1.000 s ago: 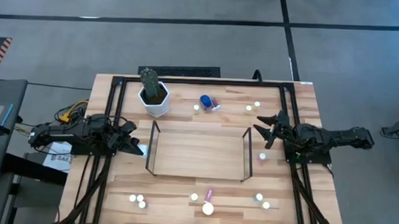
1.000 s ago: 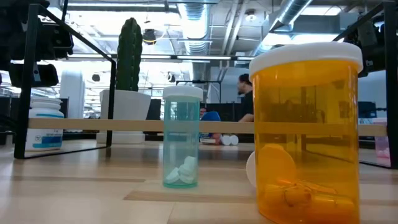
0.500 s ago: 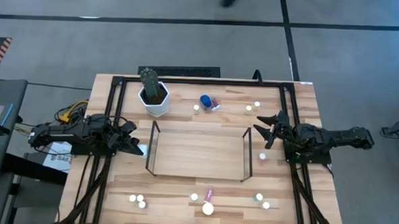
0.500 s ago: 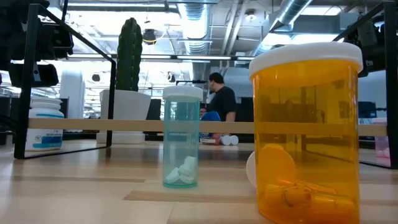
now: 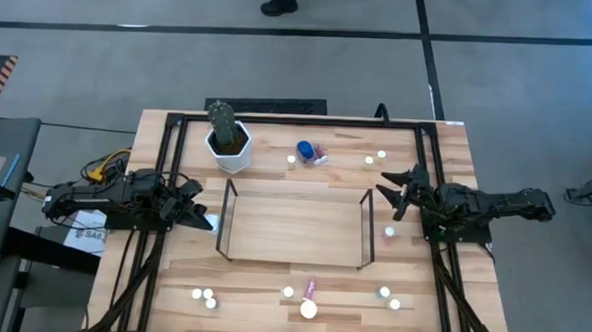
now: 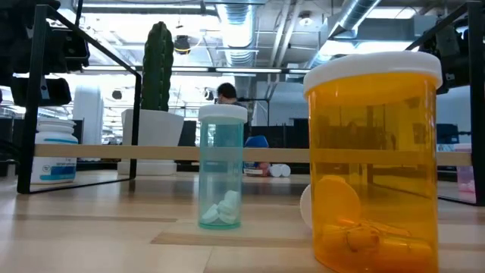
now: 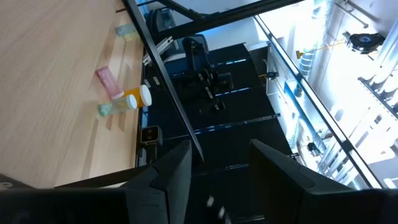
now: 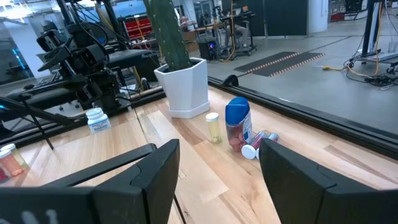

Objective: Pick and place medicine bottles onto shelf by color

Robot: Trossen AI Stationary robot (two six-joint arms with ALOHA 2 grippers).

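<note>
- left gripper (image 5: 202,220) at worktop's (image 5: 271,275) left edge, beside shelf (image 5: 293,226), fingers narrowly parted, holding nothing
- right gripper (image 5: 390,193) by shelf's right end, fingers spread, empty
- shelf bare; medicine bottles (image 5: 305,150) scattered along both long worktop edges

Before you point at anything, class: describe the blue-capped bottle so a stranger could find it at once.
Start at the white cactus pot at the table's far edge. Just right of it, behind the shelf, stands the blue-capped bottle. It is bigger than the little yellowish bottle beside it and alone has a blue cap.
</note>
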